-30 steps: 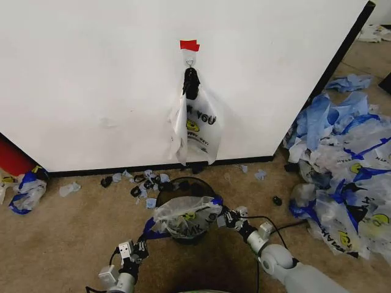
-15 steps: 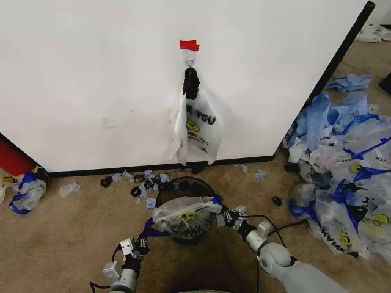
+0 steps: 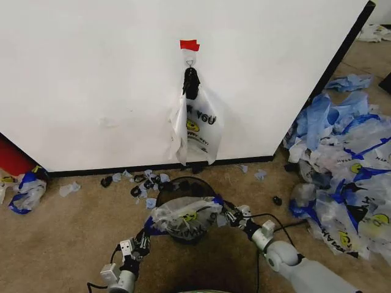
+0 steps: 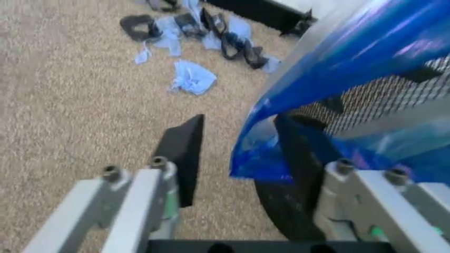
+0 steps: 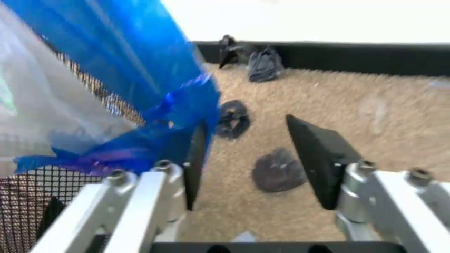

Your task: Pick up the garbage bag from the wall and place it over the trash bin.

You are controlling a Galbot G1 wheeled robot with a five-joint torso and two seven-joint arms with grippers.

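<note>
Nearest us, the left gripper (image 3: pixel 142 242) and right gripper (image 3: pixel 230 215) have spread wide but still touch the garbage bag (image 3: pixel 183 213), which stays draped over the trash bin (image 3: pixel 183 185); another bag (image 3: pixel 197 125) hangs on the far wall (image 3: pixel 91 79)

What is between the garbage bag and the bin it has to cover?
Nothing visible. The garbage bag already drapes over the trash bin rim, with the open left gripper and open right gripper at its blue edges.
</note>
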